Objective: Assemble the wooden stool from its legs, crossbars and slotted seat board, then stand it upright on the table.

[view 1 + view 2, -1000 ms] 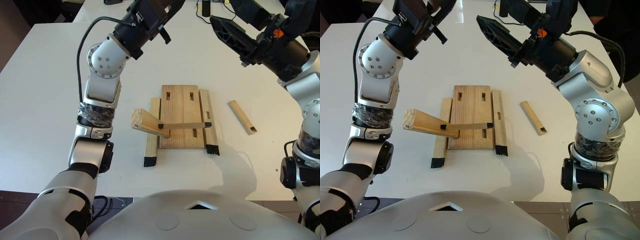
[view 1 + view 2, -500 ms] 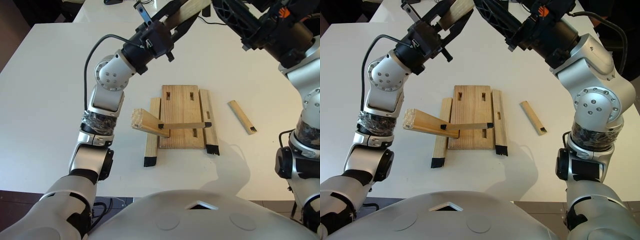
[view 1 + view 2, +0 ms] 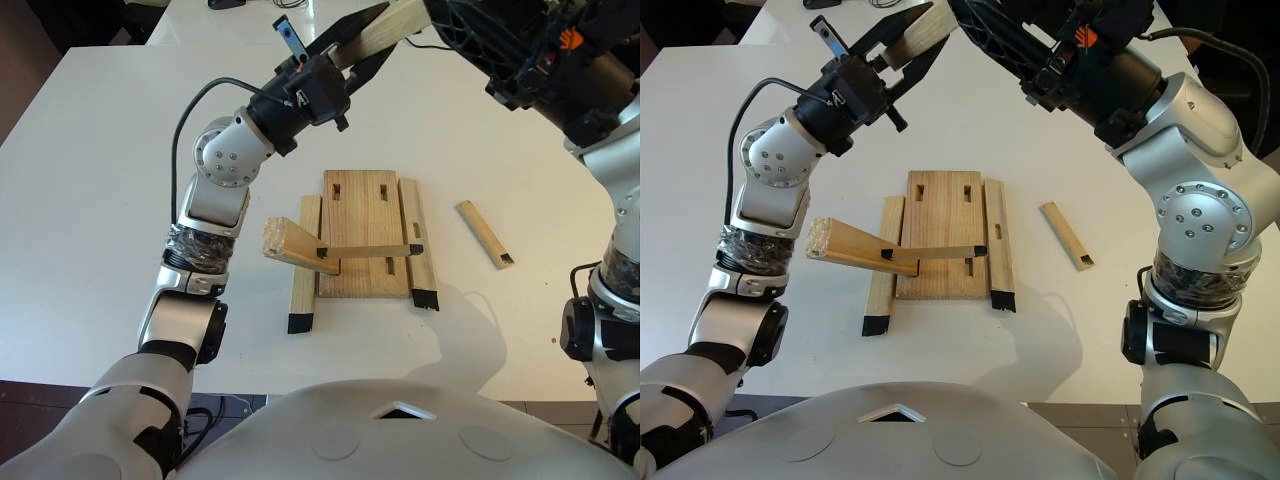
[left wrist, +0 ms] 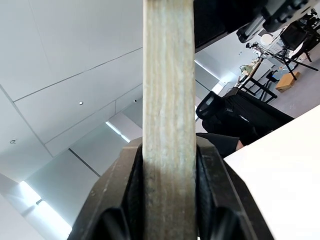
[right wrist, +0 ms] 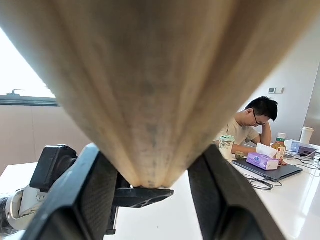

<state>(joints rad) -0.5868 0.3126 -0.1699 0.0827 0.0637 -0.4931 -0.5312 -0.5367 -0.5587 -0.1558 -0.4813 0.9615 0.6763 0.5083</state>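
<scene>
One wooden leg is hanging in the air, well above the tabletop; the left pincer is pinching it, pads pressing on two opposite faces; the right pincer is sitting at the leg's other end, and I cannot tell whether it is gripping; below both pincers the slotted seat board is lying flat, a long leg just beside one edge and another beside the opposite edge, a thin crossbar and a thicker angled piece lying across; a short crossbar is lying apart, below the right pincer.
</scene>
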